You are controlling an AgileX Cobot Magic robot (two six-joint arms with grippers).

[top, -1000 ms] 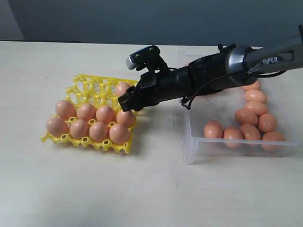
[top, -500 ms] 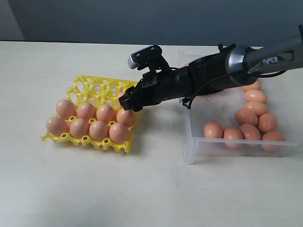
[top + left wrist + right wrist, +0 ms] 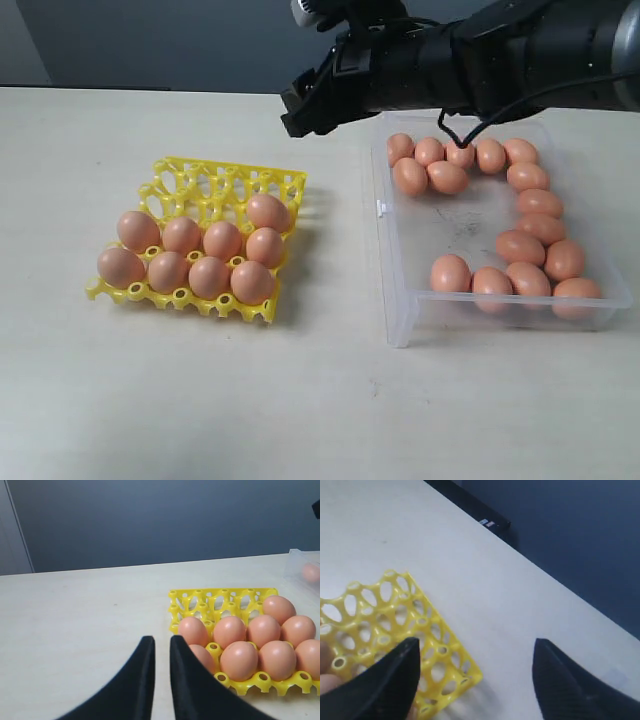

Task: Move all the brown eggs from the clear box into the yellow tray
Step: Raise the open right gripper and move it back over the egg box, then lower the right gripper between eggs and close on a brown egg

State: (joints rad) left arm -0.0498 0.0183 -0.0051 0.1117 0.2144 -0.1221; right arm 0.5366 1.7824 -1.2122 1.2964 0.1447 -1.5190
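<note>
Yellow tray [image 3: 225,182]: holding nine brown eggs [image 3: 208,277], sitting on bench [image 3: 150,400].
Clear box [image 3: 500,316]: containing sixteen more.
Right end effector [image 3: 476,645]: hovering spread, empty.
Left end effector [image 3: 161,640]: fingers nearly pressed together, gripping nothing.

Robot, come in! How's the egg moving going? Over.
Right gripper open, empty, up high. Left gripper shut, near the bright yellow plastic egg tray. Nine brown oval eggs in tray; many left in the clear plastic box. Nothing in the way.

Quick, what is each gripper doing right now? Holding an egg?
Left gripper: closed, holding nothing.
Right gripper: open, holding nothing.
</note>
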